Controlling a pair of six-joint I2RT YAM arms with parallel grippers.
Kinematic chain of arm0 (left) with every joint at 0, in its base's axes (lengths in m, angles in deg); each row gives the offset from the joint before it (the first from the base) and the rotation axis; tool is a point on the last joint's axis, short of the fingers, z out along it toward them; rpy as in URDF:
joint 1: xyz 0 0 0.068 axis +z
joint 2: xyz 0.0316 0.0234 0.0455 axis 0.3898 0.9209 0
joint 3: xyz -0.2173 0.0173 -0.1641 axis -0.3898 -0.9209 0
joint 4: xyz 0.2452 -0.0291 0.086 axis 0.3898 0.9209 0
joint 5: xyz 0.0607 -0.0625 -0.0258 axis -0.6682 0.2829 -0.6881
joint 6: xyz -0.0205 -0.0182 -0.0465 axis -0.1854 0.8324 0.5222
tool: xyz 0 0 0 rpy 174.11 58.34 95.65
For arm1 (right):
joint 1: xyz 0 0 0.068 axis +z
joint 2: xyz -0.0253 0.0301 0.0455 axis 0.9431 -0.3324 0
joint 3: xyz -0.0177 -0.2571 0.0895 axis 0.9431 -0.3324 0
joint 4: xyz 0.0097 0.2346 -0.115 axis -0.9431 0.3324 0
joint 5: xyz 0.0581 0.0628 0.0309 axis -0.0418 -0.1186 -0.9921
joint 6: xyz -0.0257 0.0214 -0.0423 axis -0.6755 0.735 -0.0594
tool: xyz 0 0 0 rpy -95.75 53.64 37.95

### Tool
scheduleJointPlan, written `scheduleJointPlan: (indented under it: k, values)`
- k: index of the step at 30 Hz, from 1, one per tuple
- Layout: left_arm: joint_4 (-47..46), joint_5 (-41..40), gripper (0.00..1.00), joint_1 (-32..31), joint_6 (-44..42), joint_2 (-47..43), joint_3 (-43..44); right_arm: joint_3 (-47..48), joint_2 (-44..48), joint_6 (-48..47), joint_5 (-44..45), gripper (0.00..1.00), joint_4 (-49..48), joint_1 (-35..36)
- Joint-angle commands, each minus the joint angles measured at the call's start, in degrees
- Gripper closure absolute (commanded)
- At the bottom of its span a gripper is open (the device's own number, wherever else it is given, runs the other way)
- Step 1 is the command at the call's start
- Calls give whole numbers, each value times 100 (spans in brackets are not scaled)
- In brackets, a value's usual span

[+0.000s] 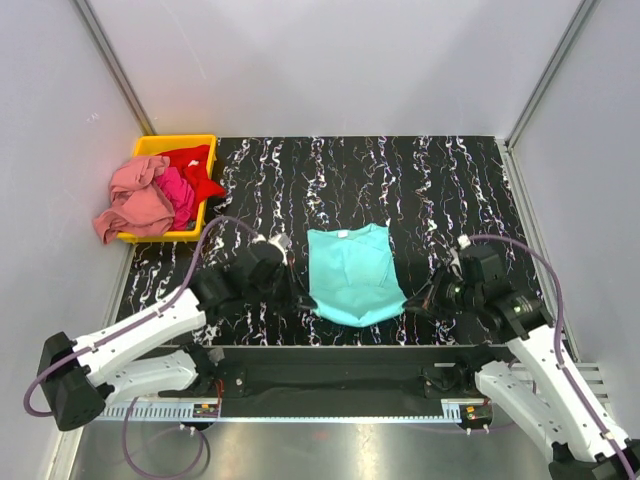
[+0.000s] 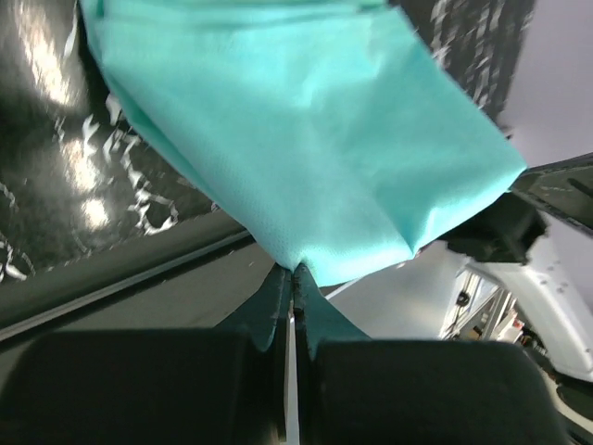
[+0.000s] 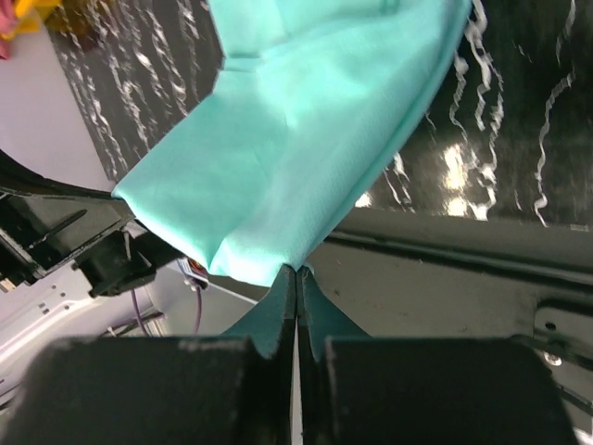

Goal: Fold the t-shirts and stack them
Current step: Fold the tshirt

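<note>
Two claws were in view, both clenched on cloth. Left wrist view: the left gripper [image 2: 295, 271] had its jaws pressed together on a corner of the turquoise-teal t-shirt [image 2: 306, 130], and the cloth fanned out from the pinch toward 12 o'clock, over the black marbled table [image 2: 56, 185] at 9 o'clock. Right wrist view: the right gripper [image 3: 296, 271] was likewise clamped on another corner of the same shirt, with the fabric spreading up to 12 o'clock and a fold crease at 11. Top view: the teal shirt lay spread at the table's 6 o'clock, neck hole toward 12, near hem at the near edge with its two corners pinched, the left claw at the shirt's 7 o'clock and the right at its 5. The yellow bin [image 1: 175, 142] sat at the table's 10 o'clock corner, well apart from the teal shirt. It held the salmon pink t-shirt [image 1: 135, 200] spilling over the rim at 9, the magenta t-shirt [image 1: 178, 195] in the middle, and the red t-shirt [image 1: 195, 165] toward 2.
</note>
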Motion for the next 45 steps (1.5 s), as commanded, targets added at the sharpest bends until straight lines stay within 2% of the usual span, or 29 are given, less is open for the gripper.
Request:
scheduleJointPlan:
  k: [1, 6, 14, 23, 28, 40, 45]
  values:
    - [108, -205, 100, 231, -402, 99, 518, 513, -384, -263, 288, 100, -358, 37]
    - [126, 58, 100, 723, -710, 442, 887, 636, -798, -413, 226, 100, -833, 37]
    - [152, 313, 100, 1197, -1071, 1101, 1502, 1435, -1641, -852, 709, 100, -1027, 29]
    - [-278, 1103, 100, 2006, -1361, 1988, 1941, 2015, -2599, -1238, 964, 100, -1361, -24]
    - [-446, 1236, 100, 2261, -1448, 2366, 2328, 2297, -3100, -1397, 990, 100, -1528, -138]
    - [-780, 1878, 100, 2736, -1721, 3578, 3234, 2604, -4050, -1582, 139, 100, -2073, -999]
    - [-841, 1957, 100, 2780, -1853, 3799, 3577, 2710, -4226, -1678, -73, 100, -2117, -1052]
